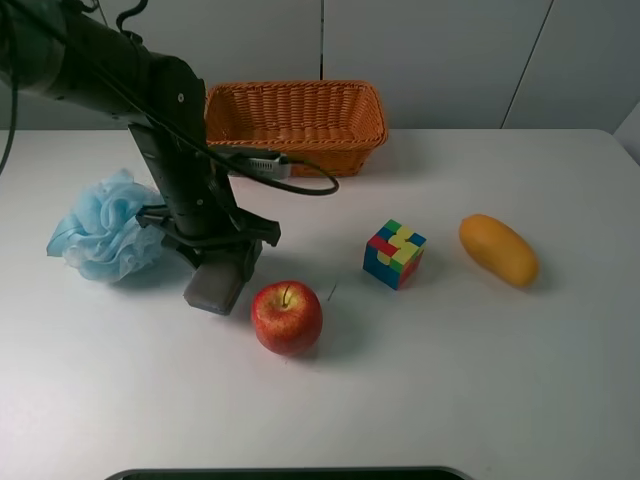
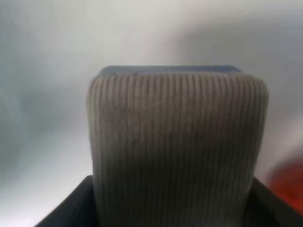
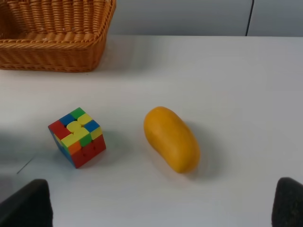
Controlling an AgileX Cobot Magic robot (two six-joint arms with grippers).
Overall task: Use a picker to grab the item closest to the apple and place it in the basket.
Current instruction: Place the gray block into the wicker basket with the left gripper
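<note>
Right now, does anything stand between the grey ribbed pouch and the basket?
Nothing on the table does. Between the grey ribbed pouch and the basket there is only a black cable, looping before the basket's front wall. The blue sponge lies off to the side.

Grey ribbed block held just beside the apple, basket at the back.

The grey ribbed block is a round-cornered slab covered in corduroy-like fabric, with a darker edge showing at one end. It hangs tilted in the clamped fingers of the left gripper, and I can't tell whether it touches the table. Just beside it the apple sits upright, red with yellowish flecks, stem pointing up. The basket is orange woven wicker, rectangular and open-topped, standing well behind both near the far edge.
</note>
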